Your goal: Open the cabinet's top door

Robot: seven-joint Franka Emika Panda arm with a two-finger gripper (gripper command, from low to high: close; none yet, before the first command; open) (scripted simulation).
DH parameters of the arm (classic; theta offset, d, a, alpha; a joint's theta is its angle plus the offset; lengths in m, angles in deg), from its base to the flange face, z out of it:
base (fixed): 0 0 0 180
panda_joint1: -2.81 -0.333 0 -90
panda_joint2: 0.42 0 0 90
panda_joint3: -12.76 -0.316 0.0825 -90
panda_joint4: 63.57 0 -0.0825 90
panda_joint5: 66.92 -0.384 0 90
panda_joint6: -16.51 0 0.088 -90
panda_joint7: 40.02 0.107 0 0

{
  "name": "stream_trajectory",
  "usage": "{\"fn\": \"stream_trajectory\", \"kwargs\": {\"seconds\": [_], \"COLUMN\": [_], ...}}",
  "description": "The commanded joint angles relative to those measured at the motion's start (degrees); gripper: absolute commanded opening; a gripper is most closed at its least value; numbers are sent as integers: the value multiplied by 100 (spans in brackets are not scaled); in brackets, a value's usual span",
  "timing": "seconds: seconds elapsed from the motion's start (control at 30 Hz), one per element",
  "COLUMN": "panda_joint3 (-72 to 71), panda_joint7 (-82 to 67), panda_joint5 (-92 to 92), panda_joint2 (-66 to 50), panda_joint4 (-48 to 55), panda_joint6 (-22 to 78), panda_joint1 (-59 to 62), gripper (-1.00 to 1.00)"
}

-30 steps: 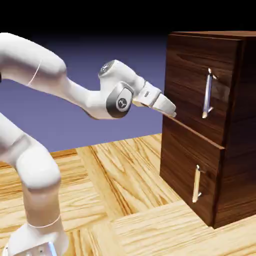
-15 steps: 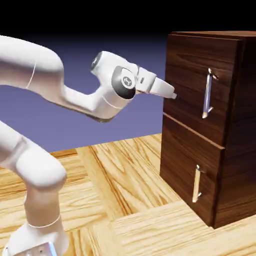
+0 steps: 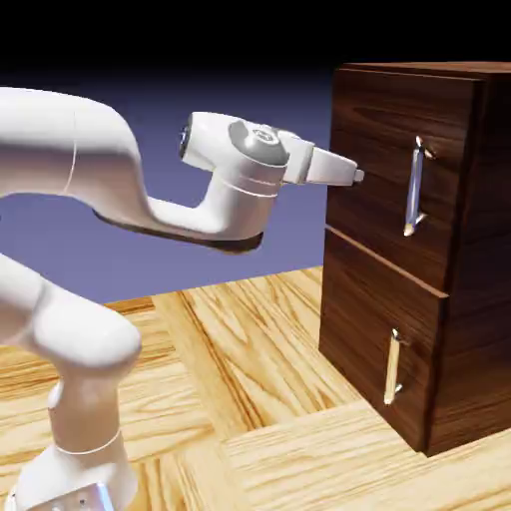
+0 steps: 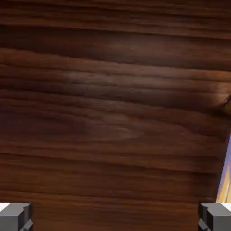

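Note:
The cabinet is a tall dark-brown wood box at the exterior view's right. The top door is its upper panel and carries a long silvery vertical bar handle; the door looks shut. My gripper points level at the door's face, left of the handle and close to the wood. In the hand view the door's wood grain fills the picture. The two grey fingertips sit far apart at the bottom corners with nothing between them, so the gripper is open.
Below the top door is the lower panel with a shorter bar handle. The cabinet stands on a light wooden floor. A thin bright strip shows at the hand view's right edge.
The hand has risen from the seam between the two panels to mid-height of the top door and moved right toward it. The wrist has turned level. The jaws stayed open.

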Motion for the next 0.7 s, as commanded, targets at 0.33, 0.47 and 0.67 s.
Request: {"fn": "stream_trajectory", "kwargs": {"seconds": [0.33, 0.47, 0.67], "panda_joint3": [978, 1334, 1868], "panda_joint7": [2067, 2819, 3946], "panda_joint5": [2741, 3738, 5233], "panda_joint2": [347, 473, 662], "panda_joint4": [457, 624, 873], "panda_joint6": [112, 152, 213], "panda_joint1": [-863, -1177, -1648], "gripper": [0, 0, 0]}}
